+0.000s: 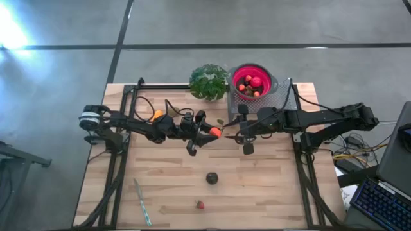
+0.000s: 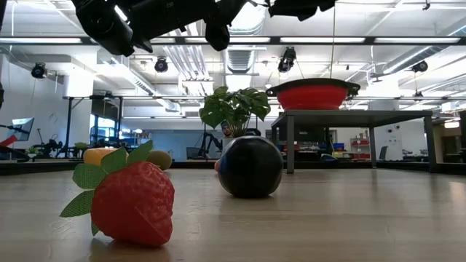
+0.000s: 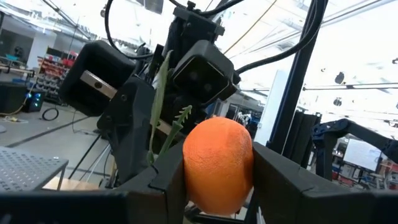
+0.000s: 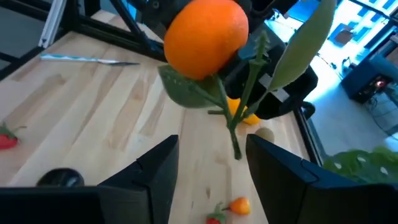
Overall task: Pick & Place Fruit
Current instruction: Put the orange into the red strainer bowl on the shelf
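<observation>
My left gripper (image 1: 207, 133) is shut on a small orange ball (image 1: 216, 132) with green leaves and a stem, above the middle of the table. My right gripper (image 1: 236, 135) faces it from the right, open. In the right wrist view the stem's end (image 4: 236, 149) hangs between the right gripper's (image 4: 211, 168) fingertips without plainly touching them. A dark round fruit (image 1: 212, 178) and a red strawberry (image 1: 200, 205) lie on the table nearer the front. A red bowl (image 1: 237, 72) at the back holds several fruits. My left gripper pinches the orange ball by its two opposite sides (image 3: 189, 168) between its two fingers (image 3: 280, 180). The fingers come level from the table's left. The ball is lifted clear of the table, and its leaves and stem (image 3: 163, 118) stick out toward my right gripper.
A leafy green plant (image 1: 209, 81) stands left of the bowl, which sits on a grey raised stand (image 1: 282, 96). A thin pale stick (image 1: 142, 202) lies at the front left. An elongated yellow-orange piece (image 1: 157, 115), a kiwi (image 4: 264, 134) and a small orange fruit (image 4: 236, 205) lie under the arms.
</observation>
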Robot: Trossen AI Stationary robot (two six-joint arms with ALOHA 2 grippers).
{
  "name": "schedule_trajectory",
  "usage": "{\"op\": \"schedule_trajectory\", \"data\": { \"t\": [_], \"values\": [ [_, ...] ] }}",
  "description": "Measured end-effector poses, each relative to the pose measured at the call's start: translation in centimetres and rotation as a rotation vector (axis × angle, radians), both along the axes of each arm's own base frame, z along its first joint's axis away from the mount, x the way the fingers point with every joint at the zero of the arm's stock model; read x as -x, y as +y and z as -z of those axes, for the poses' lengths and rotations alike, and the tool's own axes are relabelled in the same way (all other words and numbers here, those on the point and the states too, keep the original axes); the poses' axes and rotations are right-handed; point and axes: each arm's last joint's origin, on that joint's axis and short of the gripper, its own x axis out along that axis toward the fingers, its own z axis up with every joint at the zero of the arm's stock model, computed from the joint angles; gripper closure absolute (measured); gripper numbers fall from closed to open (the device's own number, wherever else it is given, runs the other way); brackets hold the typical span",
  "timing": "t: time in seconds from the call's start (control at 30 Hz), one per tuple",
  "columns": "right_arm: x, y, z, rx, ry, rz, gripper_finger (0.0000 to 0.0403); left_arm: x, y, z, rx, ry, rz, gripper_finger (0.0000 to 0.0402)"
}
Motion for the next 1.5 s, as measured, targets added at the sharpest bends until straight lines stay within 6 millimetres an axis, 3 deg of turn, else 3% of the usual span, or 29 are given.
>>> {"op": "schedule_trajectory", "data": {
  "t": [0.53,0.93,1.23,1.33,1.5],
  "values": [
    [-0.3,-0.1,-0.5,0.024,-0.045,0.016,0.03,-0.7,0.0,-0.9,-0.049,0.005,-0.004,0.0246],
    [-0.3,-0.1,-0.5,0.042,-0.042,0.012,0.0386,-0.7,0.0,-1.0,-0.051,0.006,-0.002,0.0246],
    [-0.3,-0.2,-0.5,0.05,-0.042,0.042,0.0392,-0.7,0.0,-0.9,-0.05,0.014,-0.004,0.0243],
    [-0.3,-0.2,-0.5,0.049,-0.041,0.043,0.0393,-0.8,0.0,-0.7,-0.062,0.029,-0.008,0.0222],
    [-0.3,-0.2,-0.8,0.036,-0.03,0.048,0.0393,-0.9,0.0,-0.5,-0.074,0.059,-0.014,0.0148]
  ]
}}
